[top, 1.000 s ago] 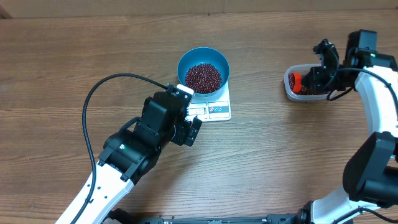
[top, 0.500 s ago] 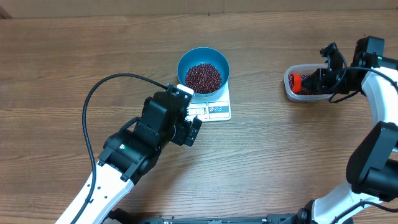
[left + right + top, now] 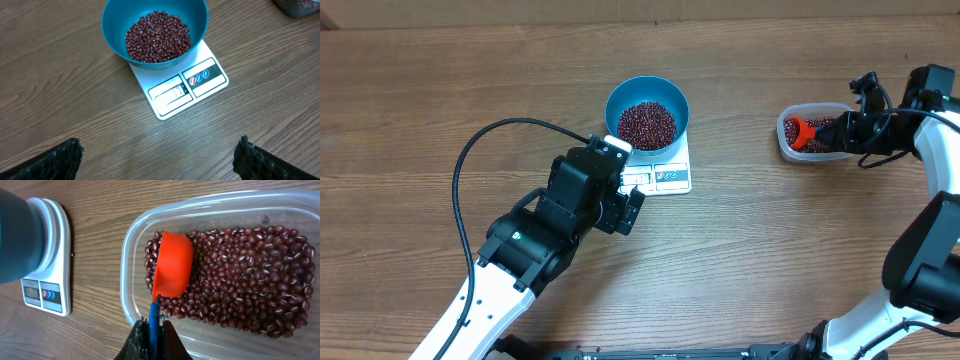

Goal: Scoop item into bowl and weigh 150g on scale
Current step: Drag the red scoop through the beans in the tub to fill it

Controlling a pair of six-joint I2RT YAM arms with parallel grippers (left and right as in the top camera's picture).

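Beans (image 3: 240, 280) directly beneath and around scoop (image 3: 172, 262) inside tub (image 3: 131, 250); handle pinched tight in right gripper (image 3: 154, 330), long axis straight ahead. Bowl (image 3: 616, 100) on scale (image 3: 670, 176) well apart leftward, nearer wide-spread, empty left gripper (image 3: 160, 160).

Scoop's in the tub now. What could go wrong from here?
The right gripper pinches the scoop only by its handle end, so a loaded scoop could twist and spill beans before reaching the bowl. Nothing steadies the tub; digging may shove it. The open left gripper hovers by the scale; a bump would upset the reading.
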